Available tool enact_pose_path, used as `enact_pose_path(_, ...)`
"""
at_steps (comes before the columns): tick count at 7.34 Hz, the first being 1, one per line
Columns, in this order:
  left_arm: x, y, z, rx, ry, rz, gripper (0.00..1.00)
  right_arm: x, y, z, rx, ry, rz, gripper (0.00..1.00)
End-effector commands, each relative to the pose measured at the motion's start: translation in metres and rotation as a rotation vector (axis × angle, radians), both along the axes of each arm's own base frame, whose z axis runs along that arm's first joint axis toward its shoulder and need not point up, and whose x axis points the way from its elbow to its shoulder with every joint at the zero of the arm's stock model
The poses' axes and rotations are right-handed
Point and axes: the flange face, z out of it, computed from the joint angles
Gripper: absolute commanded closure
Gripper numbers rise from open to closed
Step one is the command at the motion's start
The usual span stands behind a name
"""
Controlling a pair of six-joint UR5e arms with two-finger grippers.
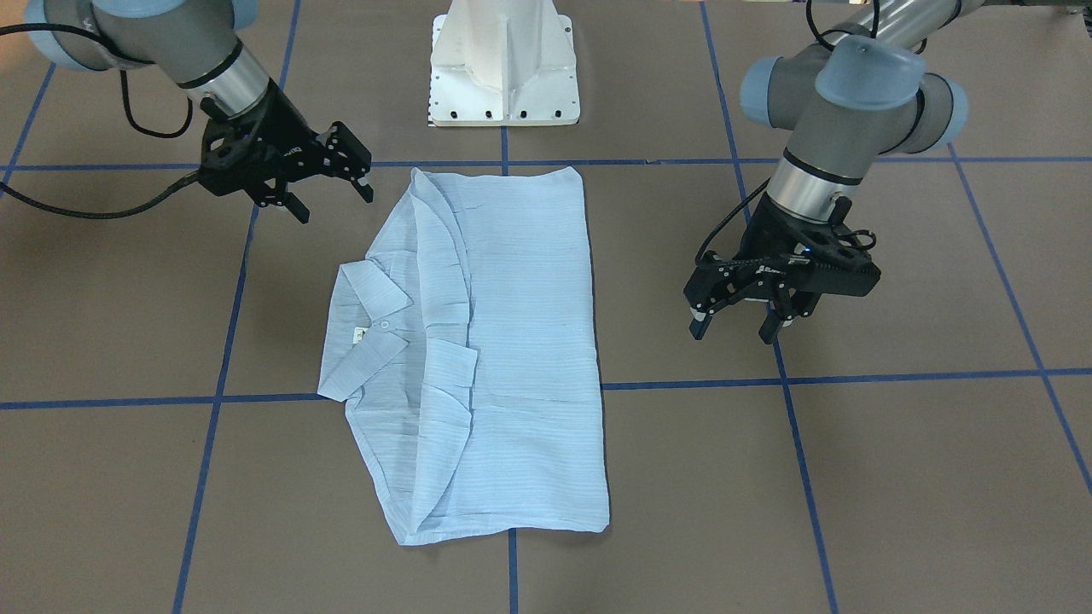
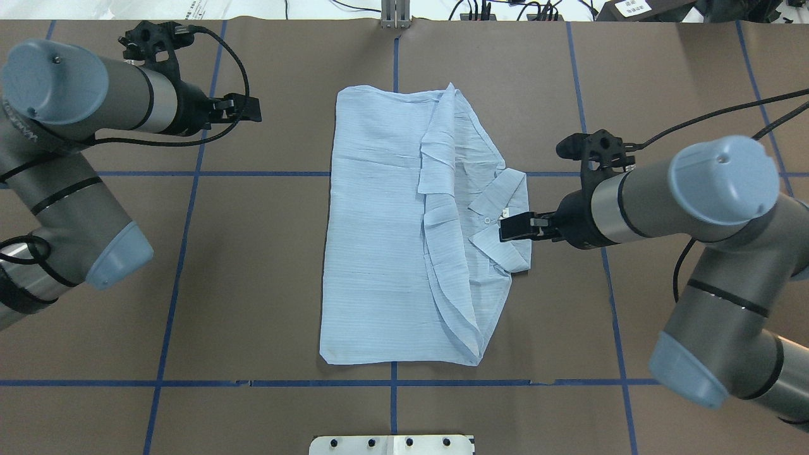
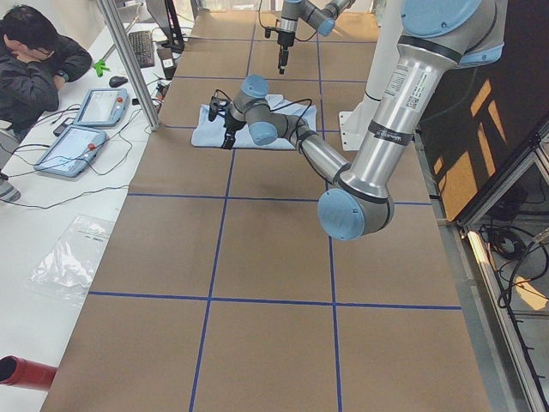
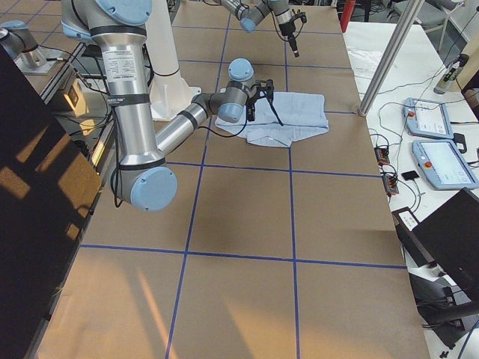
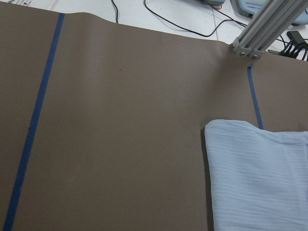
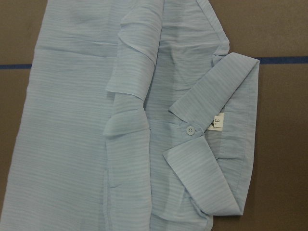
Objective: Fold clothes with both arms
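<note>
The light-blue striped shirt (image 1: 520, 341) lies flat on the brown table, folded into a long rectangle (image 2: 379, 240). Its collar (image 6: 211, 139), white tag and one button lie on the robot's right side. My right gripper (image 1: 331, 194) hangs open above the table beside the collar side of the shirt; in the overhead view the right gripper (image 2: 509, 229) overlaps the collar. My left gripper (image 1: 738, 328) is open, fingers pointing down, off the shirt's opposite long edge, apart from the cloth. The left wrist view shows one shirt corner (image 5: 260, 178) and bare table.
The white pedestal base (image 1: 503, 68) stands behind the shirt. Blue tape lines (image 1: 217, 401) grid the brown table. Beyond the table's far edge are an aluminium post (image 3: 129, 60), two tablets (image 3: 77, 137), cables and a seated person (image 3: 34, 60).
</note>
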Motion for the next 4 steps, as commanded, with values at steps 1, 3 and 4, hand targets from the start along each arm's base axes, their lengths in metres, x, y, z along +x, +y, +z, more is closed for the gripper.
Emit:
enact_pose_path(1,-0.01,0.014,0.014,-0.012,-0.006,0.013,0.0,-0.079,0.044,-0.032,0.096,0.158,-0.032,0.0)
enact_pose_path(3,-0.009,0.016,0.015,-0.015,-0.006,0.017,0.0,-0.119,0.056,-0.025,0.153,0.26,-0.107,0.0)
enact_pose_path(4,-0.008,0.017,0.02,-0.024,-0.011,0.017,0.0,-0.137,0.075,-0.019,0.18,0.286,-0.123,0.0)
